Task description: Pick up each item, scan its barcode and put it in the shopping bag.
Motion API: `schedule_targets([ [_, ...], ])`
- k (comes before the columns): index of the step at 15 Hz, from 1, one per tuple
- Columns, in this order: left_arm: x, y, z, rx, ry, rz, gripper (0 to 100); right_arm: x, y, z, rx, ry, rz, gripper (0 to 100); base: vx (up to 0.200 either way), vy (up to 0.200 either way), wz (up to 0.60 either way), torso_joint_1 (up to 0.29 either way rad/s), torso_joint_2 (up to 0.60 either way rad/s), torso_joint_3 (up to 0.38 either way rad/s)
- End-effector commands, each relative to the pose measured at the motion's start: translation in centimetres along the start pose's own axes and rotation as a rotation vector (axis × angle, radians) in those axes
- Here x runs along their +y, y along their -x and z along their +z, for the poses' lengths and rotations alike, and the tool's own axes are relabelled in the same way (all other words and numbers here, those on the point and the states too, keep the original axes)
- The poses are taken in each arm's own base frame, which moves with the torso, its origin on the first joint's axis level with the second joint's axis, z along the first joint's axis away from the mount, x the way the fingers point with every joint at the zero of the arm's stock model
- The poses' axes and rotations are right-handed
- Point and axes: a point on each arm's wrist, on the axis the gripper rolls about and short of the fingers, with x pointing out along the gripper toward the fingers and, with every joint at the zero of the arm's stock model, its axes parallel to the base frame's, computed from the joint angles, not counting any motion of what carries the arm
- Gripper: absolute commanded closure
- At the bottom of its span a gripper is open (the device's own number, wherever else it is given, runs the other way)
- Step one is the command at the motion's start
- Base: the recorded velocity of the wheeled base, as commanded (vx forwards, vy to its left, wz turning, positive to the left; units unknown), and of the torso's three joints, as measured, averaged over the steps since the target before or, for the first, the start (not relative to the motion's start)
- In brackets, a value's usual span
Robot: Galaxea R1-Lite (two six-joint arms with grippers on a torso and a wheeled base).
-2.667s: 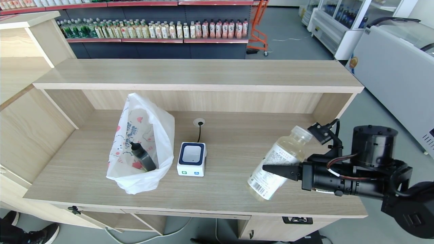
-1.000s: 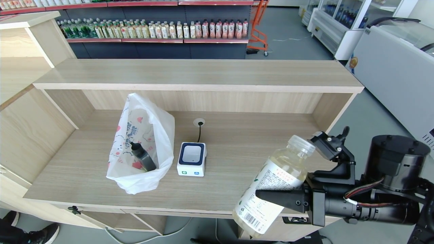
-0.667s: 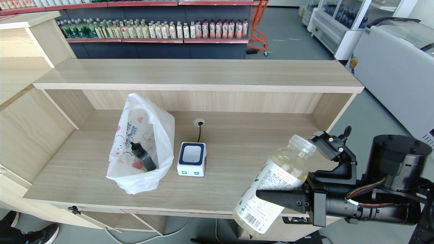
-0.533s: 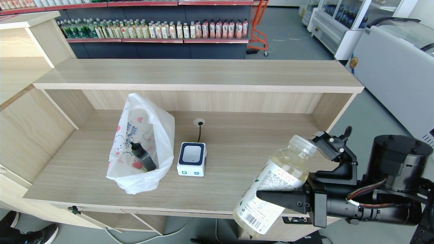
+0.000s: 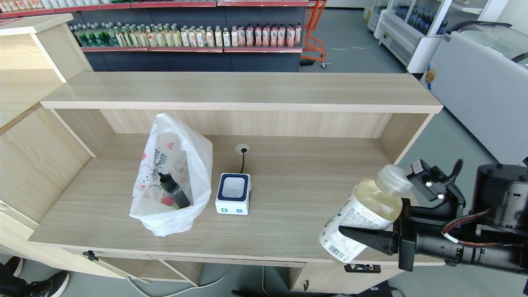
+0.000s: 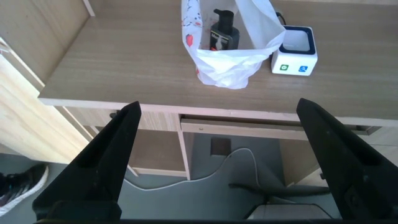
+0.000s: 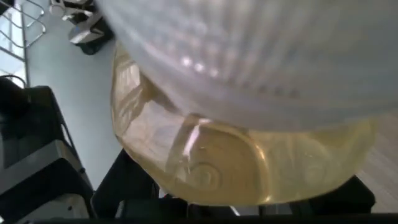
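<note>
1. Bottle [image 5: 358,214] of pale yellow liquid, with a clear cap and a white label, is clamped in the right tool [image 5: 371,226]. The tool's black fingers are closed on the bottle's labelled middle.
2. It is held tilted, with the cap up and toward the far right and the base down toward the near edge of the surface [image 5: 288,181]. In the head view it lies over the near right corner. A barcode shows on the label close to the base.
3. From the right wrist, the ribbed cap and the liquid-filled shoulder sit very close to the lens.
4. Left tool [image 6: 219,106] hangs off the near edge of the surface on the bag's side. Its jaws are wide apart with nothing between them.
5. Shopping bag [image 5: 181,165] is white plastic with red and dark print. It stands open on the left part of the surface. A dark bottle [image 5: 175,194] with a narrow black top leans inside it.
6. Scanner [image 5: 234,193] is a white box with a dark-rimmed window facing up. It stands just beside the bag on its right, well apart from the held bottle. A black cable [image 5: 242,161] runs from its back to a round grommet [image 5: 242,147] in the surface.
7. Raised ledge [image 5: 239,88] runs along the far side. Beyond it are a shelf [image 5: 185,49] of drink bottles and, on the right, a white freezer [image 5: 478,82].
</note>
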Motion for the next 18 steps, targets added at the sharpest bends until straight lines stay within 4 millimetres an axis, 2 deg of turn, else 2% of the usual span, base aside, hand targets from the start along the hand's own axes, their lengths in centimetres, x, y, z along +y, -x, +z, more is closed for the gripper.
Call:
schedule_targets([
  [1,0.0,0.0,0.0,0.0,0.0,0.0,0,-2.0,3.4,0.7,-0.001,0.153,-0.264,100,0.0,0.0,0.0,0.0,0.0,0.0],
  [4,0.0,0.0,0.0,0.0,0.0,0.0,0,-2.5,5.1,1.4,-0.022,0.249,-0.38,100,0.0,0.0,0.0,0.0,0.0,0.0],
  [5,0.0,0.0,0.0,0.0,0.0,0.0,0,-2.8,5.4,1.5,0.0,0.346,-0.416,100,0.0,0.0,0.0,0.0,0.0,0.0],
  [9,0.0,0.0,0.0,0.0,0.0,0.0,0,-4.5,6.7,1.0,0.091,0.545,-0.512,100,0.0,0.0,0.0,0.0,0.0,0.0],
  [17,0.0,0.0,0.0,0.0,-0.004,0.0,0,-4.2,6.8,0.3,0.107,0.542,-0.497,100,0.0,0.0,0.0,0.0,0.0,0.0],
  [18,0.0,0.0,0.0,0.0,-0.004,0.0,0,-4.2,6.8,0.4,0.101,0.531,-0.495,100,0.0,0.2,0.0,0.007,0.0,0.007],
])
